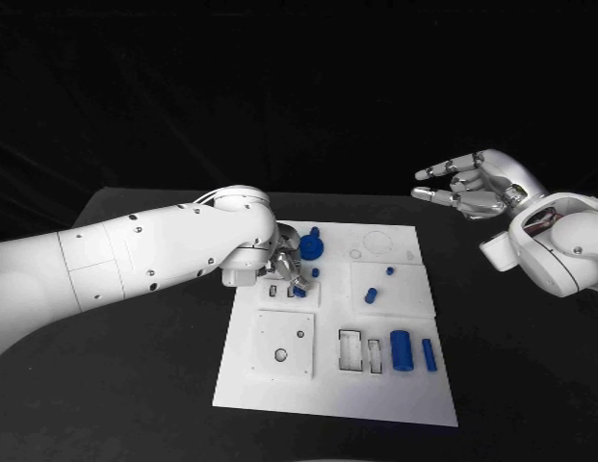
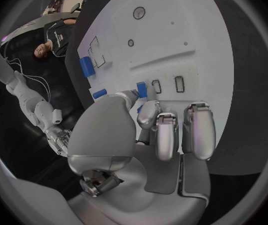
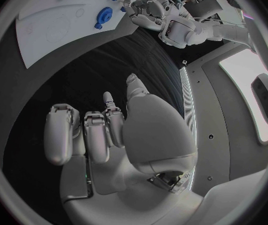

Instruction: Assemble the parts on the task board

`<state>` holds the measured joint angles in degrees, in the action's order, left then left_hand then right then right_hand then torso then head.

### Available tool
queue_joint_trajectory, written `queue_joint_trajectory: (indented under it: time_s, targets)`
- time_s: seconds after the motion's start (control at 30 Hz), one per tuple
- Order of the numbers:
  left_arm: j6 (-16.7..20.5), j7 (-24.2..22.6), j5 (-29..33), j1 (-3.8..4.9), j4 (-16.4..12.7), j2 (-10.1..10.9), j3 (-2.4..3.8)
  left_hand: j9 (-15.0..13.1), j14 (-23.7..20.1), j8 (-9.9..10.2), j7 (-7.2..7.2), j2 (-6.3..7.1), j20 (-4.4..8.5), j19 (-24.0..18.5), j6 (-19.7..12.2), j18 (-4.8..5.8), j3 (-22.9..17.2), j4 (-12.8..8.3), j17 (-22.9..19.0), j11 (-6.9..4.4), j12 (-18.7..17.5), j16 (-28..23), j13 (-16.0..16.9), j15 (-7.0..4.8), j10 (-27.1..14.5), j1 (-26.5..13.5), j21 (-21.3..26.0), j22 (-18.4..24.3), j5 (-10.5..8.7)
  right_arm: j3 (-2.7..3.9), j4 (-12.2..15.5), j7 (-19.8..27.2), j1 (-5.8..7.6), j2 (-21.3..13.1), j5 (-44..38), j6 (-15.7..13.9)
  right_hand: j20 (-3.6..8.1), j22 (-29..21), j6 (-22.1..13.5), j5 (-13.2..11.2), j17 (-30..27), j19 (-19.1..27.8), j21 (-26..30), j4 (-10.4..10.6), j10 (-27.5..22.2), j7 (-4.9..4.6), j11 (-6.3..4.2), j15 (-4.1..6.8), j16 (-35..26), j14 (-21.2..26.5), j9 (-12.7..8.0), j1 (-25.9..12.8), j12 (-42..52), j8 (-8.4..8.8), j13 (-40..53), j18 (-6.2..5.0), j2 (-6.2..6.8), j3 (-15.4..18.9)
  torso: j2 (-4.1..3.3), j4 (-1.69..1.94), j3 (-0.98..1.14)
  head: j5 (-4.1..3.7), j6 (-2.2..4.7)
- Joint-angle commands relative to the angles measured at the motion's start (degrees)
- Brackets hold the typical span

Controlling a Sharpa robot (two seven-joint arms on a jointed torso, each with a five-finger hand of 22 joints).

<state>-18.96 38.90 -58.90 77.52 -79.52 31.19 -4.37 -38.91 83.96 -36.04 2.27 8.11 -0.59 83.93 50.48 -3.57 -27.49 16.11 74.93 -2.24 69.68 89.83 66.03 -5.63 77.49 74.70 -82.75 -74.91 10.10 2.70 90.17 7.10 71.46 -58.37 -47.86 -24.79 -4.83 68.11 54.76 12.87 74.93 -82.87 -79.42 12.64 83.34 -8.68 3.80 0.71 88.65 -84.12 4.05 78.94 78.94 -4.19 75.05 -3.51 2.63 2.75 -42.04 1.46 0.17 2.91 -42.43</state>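
— The black bench (image 1: 132, 385) carries the task board (image 1: 382, 385); what blocks it?
— The left hand (image 1: 282, 265) (pinching a small blue part (image 2: 142, 89)) covers slots. The right hand (image 1: 468, 188) hovers aside, curled, empty.

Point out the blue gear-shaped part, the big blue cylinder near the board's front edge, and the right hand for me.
blue gear-shaped part (image 1: 311, 248), head view, on its round top face.
big blue cylinder (image 1: 402, 349), head view, middle of its side.
right hand (image 1: 468, 186), head view, on the middle of the hand, raised off the table.
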Motion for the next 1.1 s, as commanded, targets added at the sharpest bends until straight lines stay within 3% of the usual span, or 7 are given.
queue_joint_trajectory:
  time_s: [0.03,0.37,0.47,0.67,0.9,1.1]
  targets:
    - [3.19,-0.55,1.71,-0.08,-1.01,0.51,0.04,-0.39,6.04,-0.34,0.14,0.74,-0.24,2.34,0.05,1.11,-10.61,-9.99,15.07,0.36,-0.02,0.17,0.08,0.28,0.33,-0.54,-0.25,-3.06,-0.27,0.0,-0.05,0.12,-0.05,0.09,-0.61,0.76,-0.06,-0.07,0.5,0.26,12.33,0.31,0.28,-0.24,-0.35,0.0,-0.11,0.09,-0.4,-5.19,0.01,-0.03,-0.22,-0.19,7.05,-0.71,-0.49,-0.01,-0.03,0.04,0.04,-0.08,0.0]
    - [9.76,-1.26,1.68,-0.44,-4.66,3.3,0.19,-0.97,6.04,-0.51,0.16,1.65,-0.24,2.63,0.35,1.28,-12.55,-11.37,15.07,0.33,0.38,0.17,0.51,0.27,0.83,-1.28,-0.78,-3.99,-0.37,-0.01,-0.27,0.26,-0.09,0.16,-0.61,0.72,-0.05,-0.14,0.52,0.29,12.26,0.33,0.32,-0.22,-0.39,-0.01,-0.11,0.09,-0.45,-5.17,0.01,-0.1,-0.29,-0.19,7.0,-0.72,-0.52,0.03,-0.05,0.15,0.08,0.05,0.08]
    - [12.37,-1.48,0.31,-0.96,-6.18,4.66,0.22,-1.06,6.04,-0.53,0.17,1.85,-0.24,2.71,0.46,1.33,-12.87,-11.61,15.07,0.32,0.55,0.17,0.7,0.27,1.01,-1.38,-0.92,-4.24,-0.4,-0.01,-0.26,0.3,-0.1,0.08,-0.61,0.69,-0.05,-0.15,0.52,0.3,12.26,0.33,0.33,-0.2,-0.39,-0.01,-0.11,0.09,-0.45,-5.17,0.01,-0.15,-0.28,-0.19,7.0,-0.72,-0.54,0.06,-0.03,0.14,0.08,0.08,0.08]
    - [17.19,-1.86,-3.49,-2.26,-8.34,7.03,0.24,-1.15,6.04,-0.5,0.15,2.39,-0.22,2.9,0.72,1.45,-13.37,-12.02,15.07,0.29,0.9,0.17,1.06,0.25,1.36,-1.56,-1.27,-4.82,-0.45,-0.01,-0.17,0.31,-0.1,-0.21,-0.61,0.56,-0.05,-0.16,0.53,0.3,12.22,0.34,0.34,-0.14,-0.4,-0.01,-0.11,0.09,-0.48,-5.16,0.01,-0.31,-0.31,-0.2,6.98,-0.72,-0.6,0.15,0.02,0.54,0.28,-0.11,0.07]
    - [19.53,-1.93,-6.31,-3.15,-8.81,7.87,0.24,-1.16,6.04,-0.48,0.13,2.52,-0.22,2.93,0.8,1.46,-13.47,-12.09,15.07,0.28,0.95,0.17,1.11,0.24,1.43,-1.61,-1.33,-4.92,-0.47,-0.02,-0.2,0.37,-0.11,-0.27,-0.59,0.52,-0.05,-0.24,0.53,0.27,12.19,0.36,0.39,-0.09,-0.43,-0.01,-0.11,0.09,-0.5,-5.15,0.01,-0.45,-0.34,-0.2,6.94,-0.74,-0.63,0.24,0.08,0.89,0.3,-0.37,-0.03]
    - [19.43,-1.83,-7.56,-3.45,-8.95,7.92,0.23,-1.18,6.04,-0.46,0.12,2.63,-0.21,2.96,0.91,1.48,-13.63,-12.17,15.07,0.27,1.05,0.17,1.22,0.23,1.54,-1.67,-1.39,-5.02,-0.47,-0.02,-0.23,0.42,-0.11,-0.2,-0.54,0.6,-0.05,-0.24,0.53,0.27,12.19,0.36,0.39,-0.09,-0.43,-0.01,-0.11,0.09,-0.5,-5.15,0.01,-0.45,-0.34,-0.2,6.94,-0.74,-0.63,0.24,0.08,0.73,0.3,-0.17,0.04]
